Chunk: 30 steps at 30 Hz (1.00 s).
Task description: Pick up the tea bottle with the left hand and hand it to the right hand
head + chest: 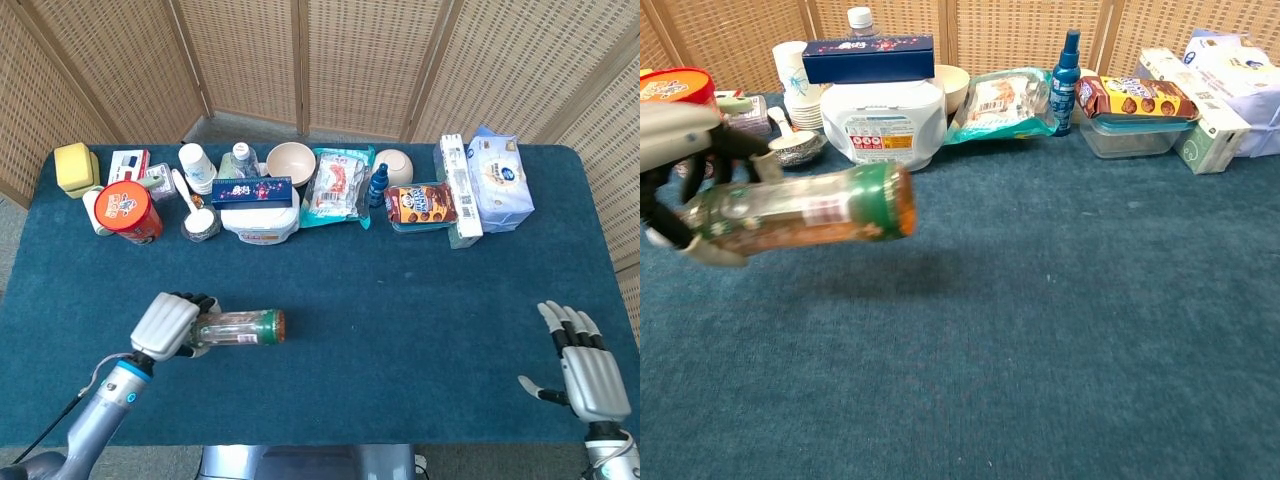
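The tea bottle (243,327) (810,207) is a clear bottle with a green band and an orange base, held lying sideways above the blue table, base pointing right. My left hand (172,325) (685,165) grips its cap end, fingers wrapped around it. In the chest view the bottle casts a shadow on the cloth below. My right hand (580,368) is at the table's front right corner, fingers spread, holding nothing. It does not show in the chest view.
A row of goods lines the far edge: red tub (128,211), paper cups (197,167), white container with a blue box (257,205), bowl (290,160), snack bag (337,186), blue spray bottle (378,185), cookie box (421,204), tissue pack (499,178). Blue cloth (420,300) lies between the hands.
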Motion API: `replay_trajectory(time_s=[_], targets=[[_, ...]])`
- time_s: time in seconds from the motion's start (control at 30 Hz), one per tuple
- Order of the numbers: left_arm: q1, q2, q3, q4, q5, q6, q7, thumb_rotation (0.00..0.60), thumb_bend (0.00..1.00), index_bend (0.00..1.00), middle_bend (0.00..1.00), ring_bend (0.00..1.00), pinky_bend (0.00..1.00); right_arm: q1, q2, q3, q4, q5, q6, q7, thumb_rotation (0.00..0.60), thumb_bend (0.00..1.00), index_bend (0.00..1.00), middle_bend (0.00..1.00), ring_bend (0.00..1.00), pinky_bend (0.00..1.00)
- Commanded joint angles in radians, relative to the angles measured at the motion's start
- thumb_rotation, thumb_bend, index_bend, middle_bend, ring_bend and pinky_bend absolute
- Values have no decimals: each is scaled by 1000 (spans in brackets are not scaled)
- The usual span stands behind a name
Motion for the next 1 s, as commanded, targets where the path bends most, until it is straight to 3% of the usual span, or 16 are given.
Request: replay_trajectory(time_s=[0.03, 0.47, 0.73, 1.0], targets=[[-52, -21, -40, -41, -53, -50, 42, 600, 8, 556, 591, 580, 582, 23, -4, 0, -58, -1, -32, -55, 546, 0, 0, 0, 0, 0], [-339, -132, -195, -129, -435, -149, 322, 600, 8, 556, 591, 580, 582, 120, 21, 27, -327, 181, -155, -358, 547, 0, 0, 0, 0, 0], [-500, -235, -216, -126, -644, -75, 447, 600, 8, 556, 591, 580, 582, 184, 24, 44, -453, 344, -151, -571, 546, 0, 0, 0, 0, 0], [-612, -330, -236, -114, -744, 20, 513, 600, 8, 556, 591, 580, 582, 238, 3, 48, -537, 467, -101, -730, 546, 0, 0, 0, 0, 0]])
